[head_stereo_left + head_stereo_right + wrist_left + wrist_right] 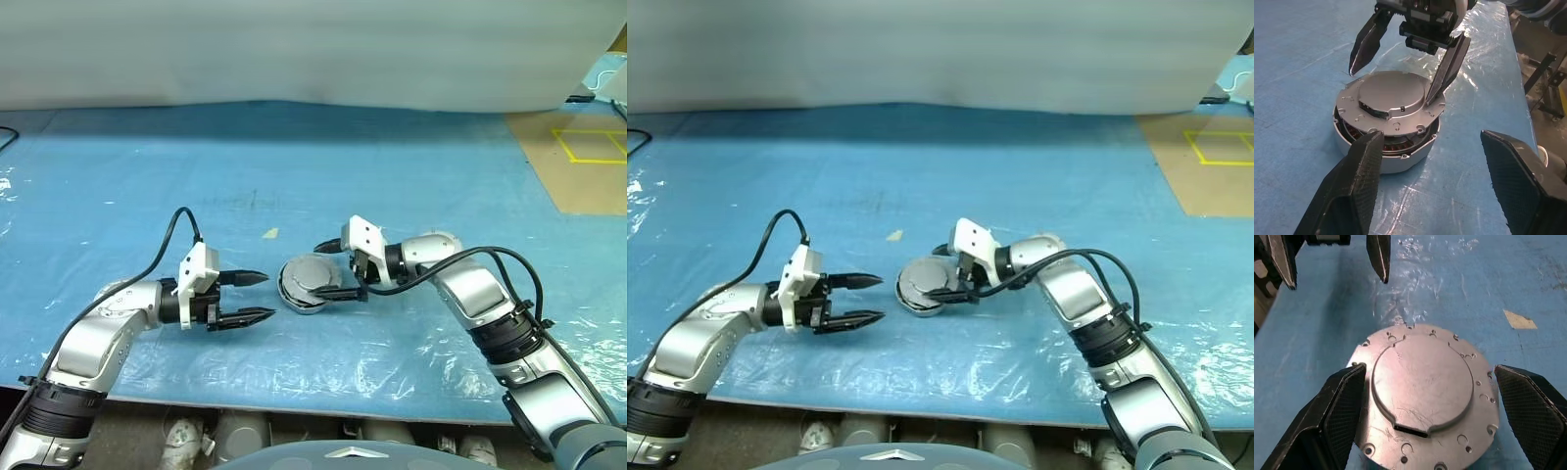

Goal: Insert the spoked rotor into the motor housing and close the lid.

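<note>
The lid (1388,106) lies plain face up on the motor housing (1396,152), which stands on the blue worktop (411,166) between the two arms. It is not fully seated: in the left wrist view it sits tilted, with copper windings showing in the gap under its near edge.

The right claw (341,270) is the nearer one, its fingers apart and straddling the lid from the robot's right, one tip by each side of the rim without clamping it. The left claw (255,297) hangs just beside the housing on the opposite side, fingers likewise apart and empty, pointing across at it.

The stack is round, so no long axis governs the approach (what matters is the tilt). The likely next need is to press the raised edge down. Open worktop lies all around, and the front edge is well clear.
</note>
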{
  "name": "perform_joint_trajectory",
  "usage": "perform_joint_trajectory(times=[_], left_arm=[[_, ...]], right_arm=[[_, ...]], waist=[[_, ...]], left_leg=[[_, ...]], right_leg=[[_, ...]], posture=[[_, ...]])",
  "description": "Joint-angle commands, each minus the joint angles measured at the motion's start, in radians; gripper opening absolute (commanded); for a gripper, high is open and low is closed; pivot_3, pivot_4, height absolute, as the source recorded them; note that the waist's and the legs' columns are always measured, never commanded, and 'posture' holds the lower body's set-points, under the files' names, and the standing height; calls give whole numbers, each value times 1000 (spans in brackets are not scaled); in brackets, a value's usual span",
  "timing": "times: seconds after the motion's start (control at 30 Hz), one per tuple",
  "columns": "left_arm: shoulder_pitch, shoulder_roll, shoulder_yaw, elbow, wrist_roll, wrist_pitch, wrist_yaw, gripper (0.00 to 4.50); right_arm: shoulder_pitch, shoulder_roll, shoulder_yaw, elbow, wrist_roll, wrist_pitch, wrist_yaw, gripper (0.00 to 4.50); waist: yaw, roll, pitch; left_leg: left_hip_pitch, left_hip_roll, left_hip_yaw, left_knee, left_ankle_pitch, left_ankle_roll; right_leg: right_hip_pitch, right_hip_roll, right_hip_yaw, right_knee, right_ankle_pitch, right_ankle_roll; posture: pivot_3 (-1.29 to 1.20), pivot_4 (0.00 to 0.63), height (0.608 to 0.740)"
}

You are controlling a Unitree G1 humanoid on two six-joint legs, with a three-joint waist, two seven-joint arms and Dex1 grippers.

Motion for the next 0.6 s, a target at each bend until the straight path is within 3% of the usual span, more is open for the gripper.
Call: perform_joint_trajectory(times=[0.03,0.17,0.37,0.6], left_arm=[[-2,-5,5,-6,7,-25,2,3337],[6,-6,6,-7,9,-32,3,3337],[10,-4,15,-5,7,-32,3,3337],[16,-3,16,-13,3,-26,7,3337]], right_arm=[[0,10,16,16,-25,-55,4,4361],[4,19,22,33,-41,-80,3,4361],[0,39,4,31,-37,-92,-7,2956],[-13,63,-7,11,-13,-37,-17,2959]], waist=[[0,0,0],[-1,0,0],[-1,0,0],[-1,0,0]], left_leg=[[0,0,0,0,0,0],[0,0,0,0,0,0],[1,0,0,0,0,0],[0,0,0,0,0,0]], right_leg=[[0,0,0,0,0,0],[0,0,0,0,0,0],[0,0,0,1,0,0],[0,0,0,0,0,0]], posture=[[0,150,740],[0,150,740],[0,150,740],[0,150,740]])
